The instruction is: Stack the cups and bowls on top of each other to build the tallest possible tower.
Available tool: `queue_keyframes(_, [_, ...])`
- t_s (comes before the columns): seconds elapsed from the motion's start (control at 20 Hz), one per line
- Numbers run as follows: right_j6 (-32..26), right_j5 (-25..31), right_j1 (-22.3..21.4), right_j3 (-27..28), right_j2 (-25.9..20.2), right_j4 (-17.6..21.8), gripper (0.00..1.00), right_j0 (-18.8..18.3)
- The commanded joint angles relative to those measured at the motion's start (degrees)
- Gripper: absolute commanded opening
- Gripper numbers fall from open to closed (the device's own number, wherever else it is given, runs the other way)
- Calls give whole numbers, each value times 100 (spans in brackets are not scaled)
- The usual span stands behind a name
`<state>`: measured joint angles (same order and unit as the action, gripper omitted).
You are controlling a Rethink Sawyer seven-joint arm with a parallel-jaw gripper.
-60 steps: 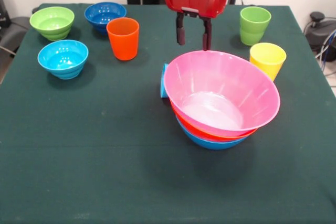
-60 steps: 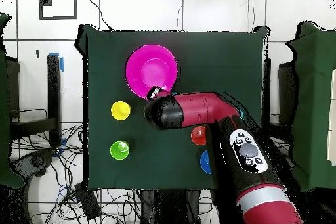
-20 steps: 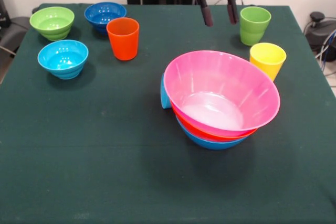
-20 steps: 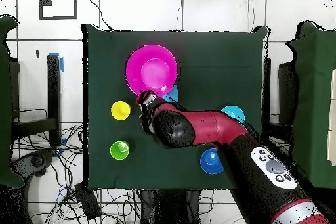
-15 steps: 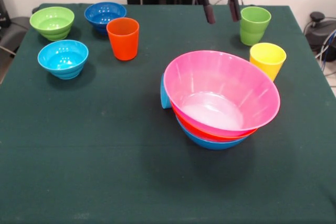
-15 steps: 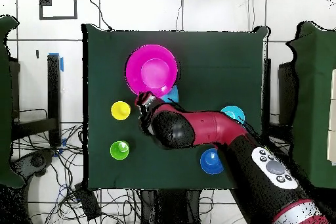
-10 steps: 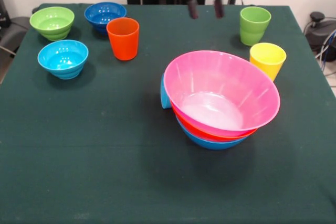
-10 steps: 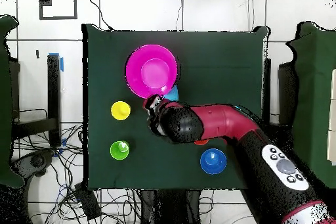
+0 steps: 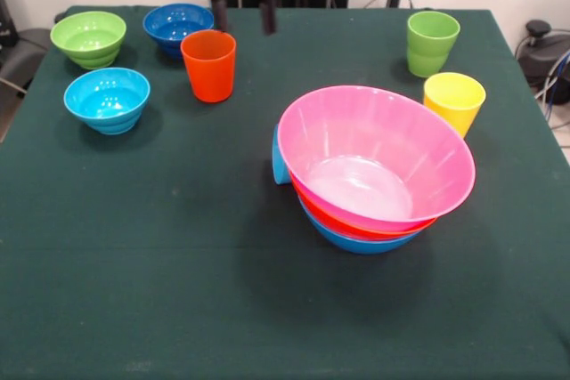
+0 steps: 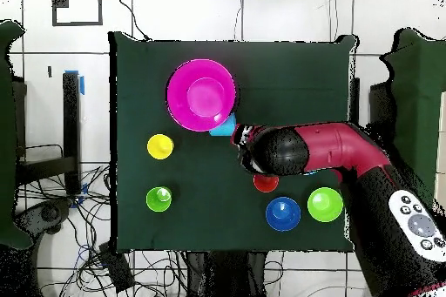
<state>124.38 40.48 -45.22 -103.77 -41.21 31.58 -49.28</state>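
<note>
The tower stands at the table's middle right: the pink bowl (image 9: 374, 153) on top, the orange bowl (image 9: 356, 224) under it and the blue bowl (image 9: 356, 242) lowest, all tilted. A light blue cup (image 9: 279, 159) lies against its left side. The orange cup (image 9: 208, 66) stands upright at the far left of centre. My gripper (image 9: 242, 17) hangs open and empty above and in front of the orange cup. The green cup (image 9: 432, 42) and the yellow cup (image 9: 454, 100) stand at the far right. In the overhead view my arm (image 10: 296, 150) partly covers the orange cup (image 10: 266, 183).
Three small ridged bowls stand at the far left: green (image 9: 88, 37), dark blue (image 9: 178, 24) and light blue (image 9: 107, 100). In the overhead view the light blue bowl is hidden under my arm. The pink bowl (image 10: 202, 95) shows there at upper centre.
My gripper has moved from above the pink bowl's far edge across the table's middle to above and in front of the orange cup. It has stayed open and empty. No object has moved.
</note>
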Motion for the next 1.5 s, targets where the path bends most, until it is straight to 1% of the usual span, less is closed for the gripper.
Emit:
queue_keyframes(0.05, [-1190,257,148,687,166,890,100,439])
queue_keyframes(0.1, [-985,190,66,724,301,1047,100,568])
queue_keyframes(0.2, [-449,-56,-139,994,759,1922,100,1054])
queue_keyframes(0.3, [-139,-478,247,1257,998,2457,100,1299])
queue_keyframes(0.4, [107,-889,496,1539,1197,3043,100,1554])
queue_keyframes(0.45, [103,-1015,598,1660,1225,3196,100,1611])
queue_keyframes(0.5, [-20,-1083,681,1759,1195,3256,100,1612])
queue_keyframes(0.6, [-380,-1029,762,1845,1052,3114,100,1509])
queue_keyframes(0.75, [-832,-961,755,1798,842,2852,100,1319])
queue_keyframes(1.0, [-1322,-928,829,1791,667,2650,100,1166])
queue_keyframes(1.3, [-1519,-781,938,1820,527,2473,100,1055])
queue_keyframes(1.5, [-1464,-766,1027,1788,481,2360,100,963])
